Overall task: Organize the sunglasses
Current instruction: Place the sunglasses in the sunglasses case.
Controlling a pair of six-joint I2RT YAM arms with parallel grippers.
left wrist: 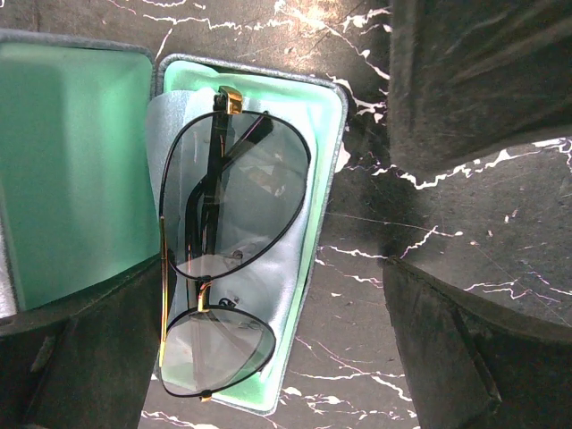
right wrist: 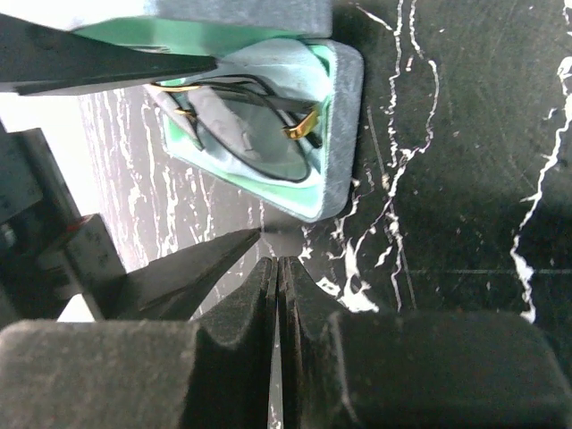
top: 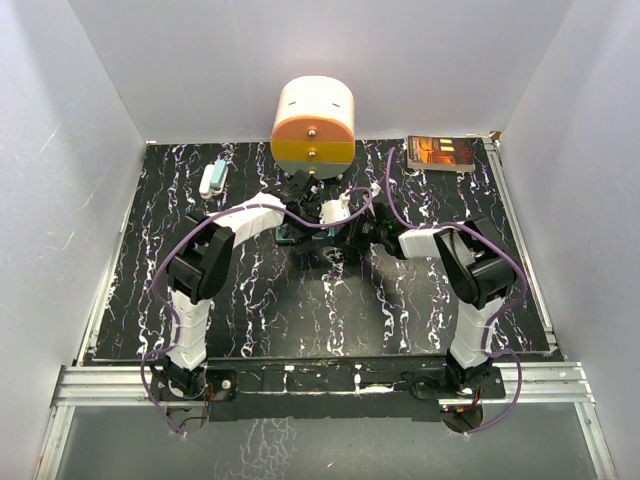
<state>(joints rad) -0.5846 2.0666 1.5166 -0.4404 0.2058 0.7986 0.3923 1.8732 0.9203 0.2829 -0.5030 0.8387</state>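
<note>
**Sunglasses folded in the open case**

The sunglasses (left wrist: 232, 206) lie on a pale cloth (left wrist: 288, 286) inside the teal-lined case (left wrist: 331, 134) at mid-table, lid open. The left gripper (left wrist: 402, 219) hangs just over it, jaws apart and empty. The right gripper (right wrist: 277, 268), near the case's corner, is pinched closed on nothing. An orange-and-white drum (top: 313, 125) stands far behind.

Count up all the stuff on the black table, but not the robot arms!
Sunglasses: 1
Open case: 1, holding them
Light-blue cloth: 1, under them
Round orange-and-cream container: 1
Flat dark book or box: 1
Small white-and-teal item: 1, too small to name
Total: 6
</note>
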